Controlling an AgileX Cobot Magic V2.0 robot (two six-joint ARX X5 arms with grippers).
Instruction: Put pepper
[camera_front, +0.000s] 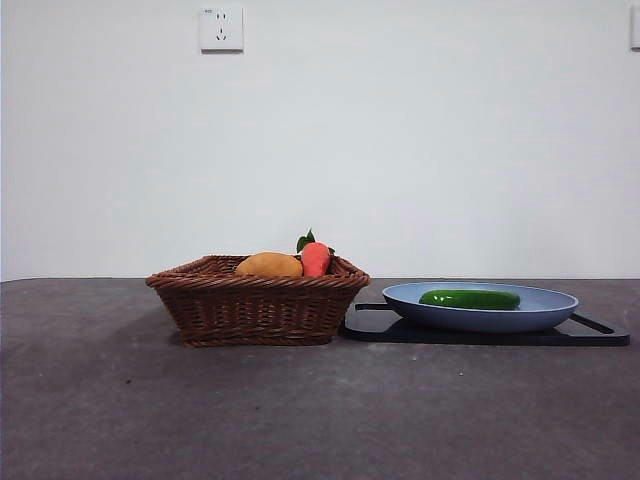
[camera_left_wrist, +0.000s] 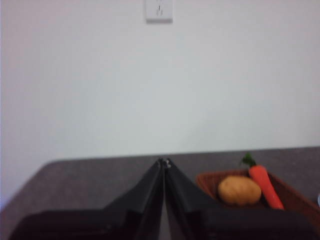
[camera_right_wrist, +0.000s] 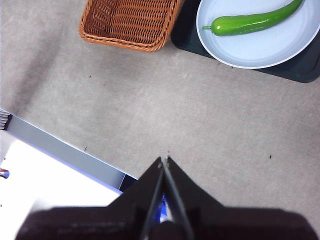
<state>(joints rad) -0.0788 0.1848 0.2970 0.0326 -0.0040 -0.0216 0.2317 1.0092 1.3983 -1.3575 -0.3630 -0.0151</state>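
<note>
Green pepper (camera_front: 469, 299) on plate (camera_front: 560, 300) — basket (camera_front: 255, 310) beside

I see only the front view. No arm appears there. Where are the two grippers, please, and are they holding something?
Observer: The left gripper is shut and holds nothing; it is moving, raised, looking level toward the wall over the basket.
Operator: And the right one?
Observer: The right gripper is also shut and holds nothing, hanging over bare table, apart from the plate.
Operator: The pepper looks straight to me. Is it?
Observer: No. From above the pepper is gently curved, with a short stem at one end.
</note>
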